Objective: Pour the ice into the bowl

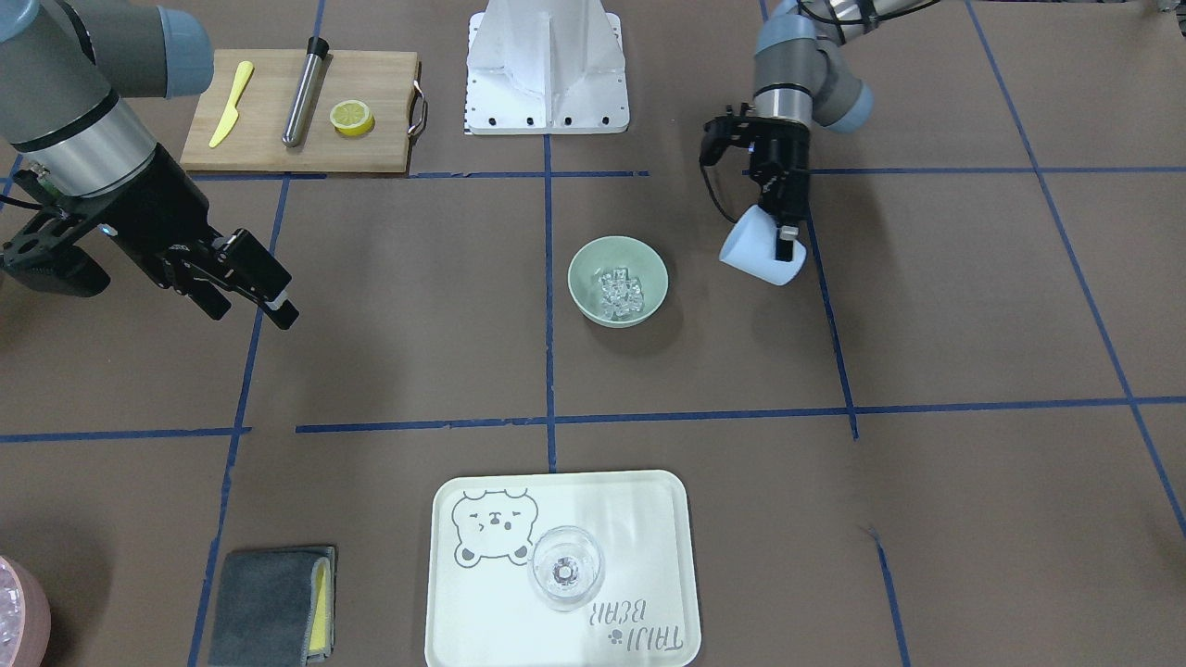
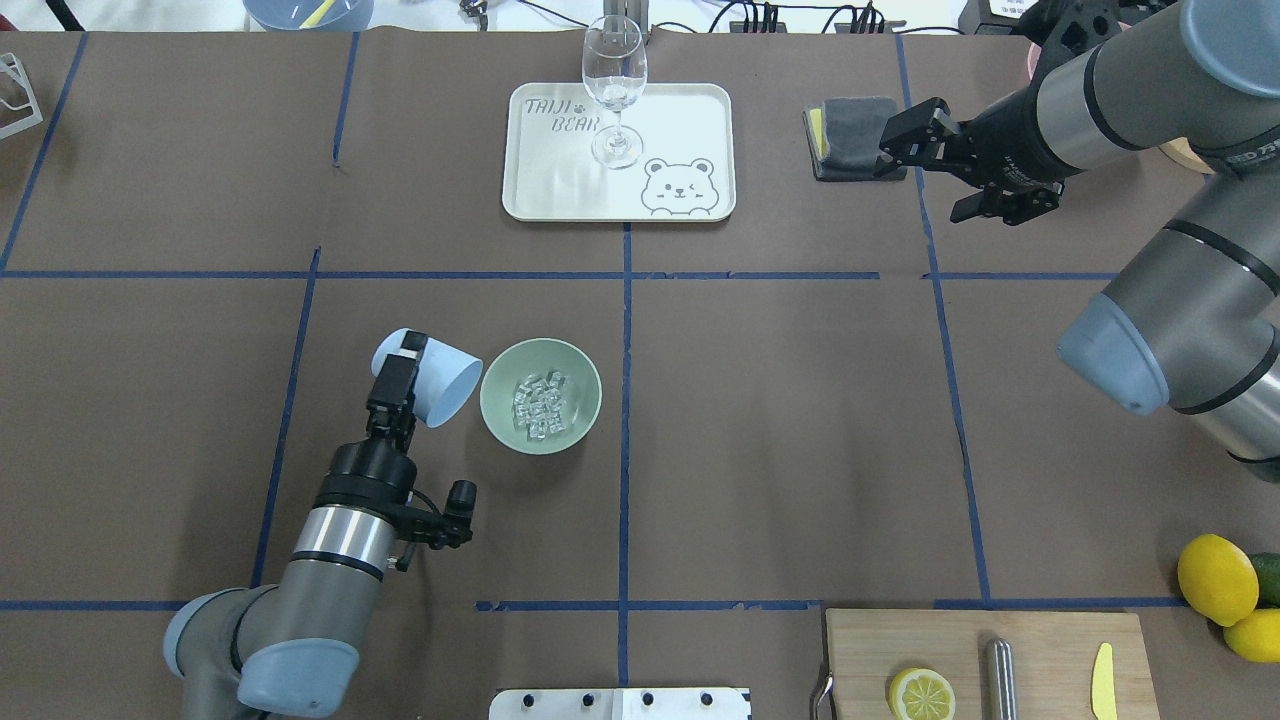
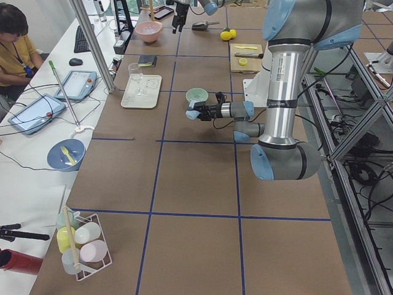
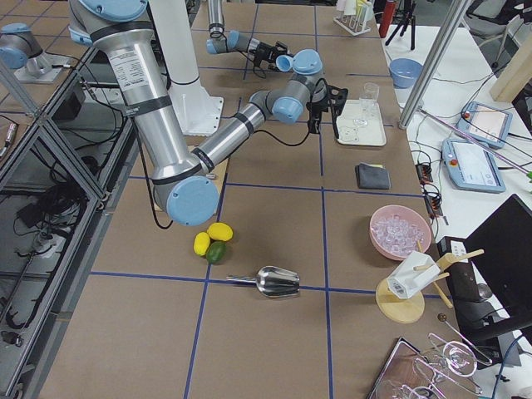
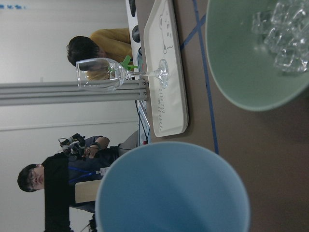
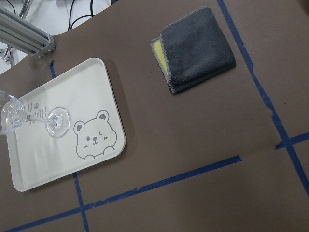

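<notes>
Shiny clear ice sits heaped in the pale green bowl. The left gripper grips a tipped blue cup. The right gripper is wide apart, empty.

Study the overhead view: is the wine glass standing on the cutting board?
No, the wine glass stands upright on the bear-printed tray, away from the cutting board.

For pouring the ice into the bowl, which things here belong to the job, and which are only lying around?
Belong to the job: ice, bowl, light blue cup, left gripper holding it.
Lying about: wine glass, tray, grey cloth, cutting board, lemon slice, yellow knife, whole lemons.
</notes>
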You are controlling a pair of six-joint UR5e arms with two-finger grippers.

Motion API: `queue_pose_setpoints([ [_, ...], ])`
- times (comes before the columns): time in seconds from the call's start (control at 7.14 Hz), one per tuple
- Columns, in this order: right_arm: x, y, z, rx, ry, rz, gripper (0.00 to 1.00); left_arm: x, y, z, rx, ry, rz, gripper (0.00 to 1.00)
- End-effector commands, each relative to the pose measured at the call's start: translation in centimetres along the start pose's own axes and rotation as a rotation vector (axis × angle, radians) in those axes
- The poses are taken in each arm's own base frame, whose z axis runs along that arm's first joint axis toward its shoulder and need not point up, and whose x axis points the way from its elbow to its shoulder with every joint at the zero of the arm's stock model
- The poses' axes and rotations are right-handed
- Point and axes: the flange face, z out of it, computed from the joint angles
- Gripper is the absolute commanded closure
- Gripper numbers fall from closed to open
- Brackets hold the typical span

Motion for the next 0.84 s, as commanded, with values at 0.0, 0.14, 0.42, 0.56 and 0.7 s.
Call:
queue_pose_setpoints([
  [0.0,-0.6,0.3,-0.3,-0.014,-0.013,-0.004,0.0,-4.8,12.4,-1.6,0.0,0.079,-0.334,1.0],
  [0.14,-1.0,0.3,-0.3,-0.014,-0.016,-0.007,0.0,-5.3,13.5,-1.1,-0.014,0.133,-0.485,1.0],
  [0.42,-0.9,0.3,-0.2,-0.015,-0.014,-0.007,0.0,-4.9,14.7,-1.1,-0.054,0.188,-0.765,1.0],
  [0.56,-0.8,0.2,0.0,-0.015,-0.01,-0.009,0.0,-4.7,15.5,-0.9,-0.077,0.227,-0.861,1.0],
  [0.7,-0.6,0.1,0.1,-0.014,-0.006,-0.007,0.0,-3.8,16.6,-0.8,-0.113,0.229,-1.033,1.0],
])
